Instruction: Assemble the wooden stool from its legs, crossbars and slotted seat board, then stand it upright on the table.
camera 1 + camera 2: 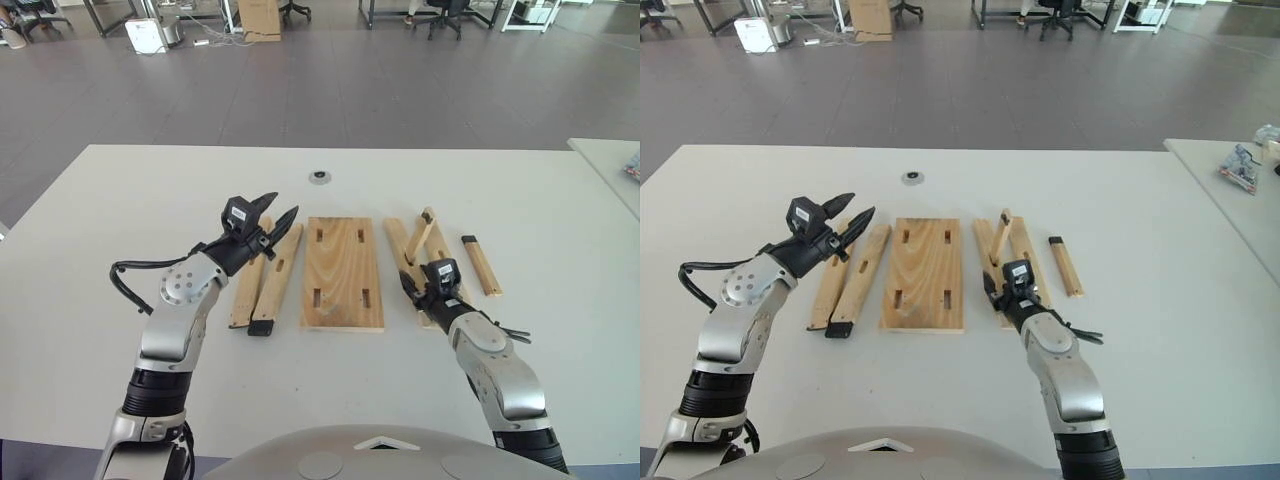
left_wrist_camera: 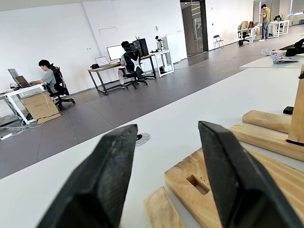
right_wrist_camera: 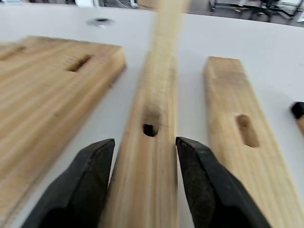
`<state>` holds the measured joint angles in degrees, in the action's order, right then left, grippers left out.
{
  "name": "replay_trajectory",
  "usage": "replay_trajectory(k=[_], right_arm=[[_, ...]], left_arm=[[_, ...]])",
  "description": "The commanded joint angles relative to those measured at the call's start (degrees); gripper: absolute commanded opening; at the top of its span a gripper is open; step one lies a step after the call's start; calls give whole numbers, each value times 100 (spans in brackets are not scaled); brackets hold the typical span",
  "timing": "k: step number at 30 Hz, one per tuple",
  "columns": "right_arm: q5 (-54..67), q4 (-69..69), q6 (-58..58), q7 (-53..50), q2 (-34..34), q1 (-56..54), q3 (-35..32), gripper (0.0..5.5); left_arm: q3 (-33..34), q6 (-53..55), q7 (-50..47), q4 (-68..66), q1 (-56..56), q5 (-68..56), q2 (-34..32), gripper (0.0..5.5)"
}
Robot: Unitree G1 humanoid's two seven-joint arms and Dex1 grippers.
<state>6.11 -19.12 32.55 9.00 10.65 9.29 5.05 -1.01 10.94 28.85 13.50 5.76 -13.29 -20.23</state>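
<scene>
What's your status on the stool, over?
Left gripper open above left legs. Right gripper at leg, crossbar standing in it. Seat board flat. Nothing in the way.

In the head views the right gripper (image 3: 145,141) hides one of its own fingertips behind its wrist body. It also covers the middle of the slotted leg (image 3: 147,185) under it. In the right wrist view this leg runs out of the frame, and I cannot tell if the fingers (image 3: 80,180) touch its sides. The crossbar (image 3: 166,47) standing on that leg is blurred there, and its far end is cut off. The left gripper (image 1: 283,205) covers the far end of the outer left leg (image 1: 245,295). The seat board (image 2: 266,175) is cut by the frame edge in both wrist views. The small round thing (image 1: 320,177) at the upper middle of the bench (image 1: 150,200) is a cable grommet. The near corners of the bench lie outside the head views.
</scene>
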Motion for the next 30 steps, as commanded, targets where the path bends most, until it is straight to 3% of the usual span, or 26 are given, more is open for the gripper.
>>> replay_trajectory(k=[1, 9, 14, 21, 26, 30], right_arm=[[-150, -76, 352, -219, -25, 17, -38, 241], [416, -304, 1720, 11, -153, 27, -148, 241], [472, -384, 2277, 17, -45, 64, -91, 332], [423, -267, 2456, -31, 72, 4, -166, 210], [464, -248, 2323, -47, 32, -243, -374, 209], [1168, -303, 1812, 547, 291, -1474, -1364, 209]], left_arm=[[-65, -8, -52, 84, -46, 71, 41, 234], [-80, -15, -88, 137, -91, 93, 41, 234], [-78, -18, -95, 161, -118, 105, 42, 234], [-55, 279, -54, 140, -70, -20, 14, 234], [176, 693, 41, 153, 136, -427, -29, 234], [780, 1861, 546, 106, 682, -1898, -224, 234]])
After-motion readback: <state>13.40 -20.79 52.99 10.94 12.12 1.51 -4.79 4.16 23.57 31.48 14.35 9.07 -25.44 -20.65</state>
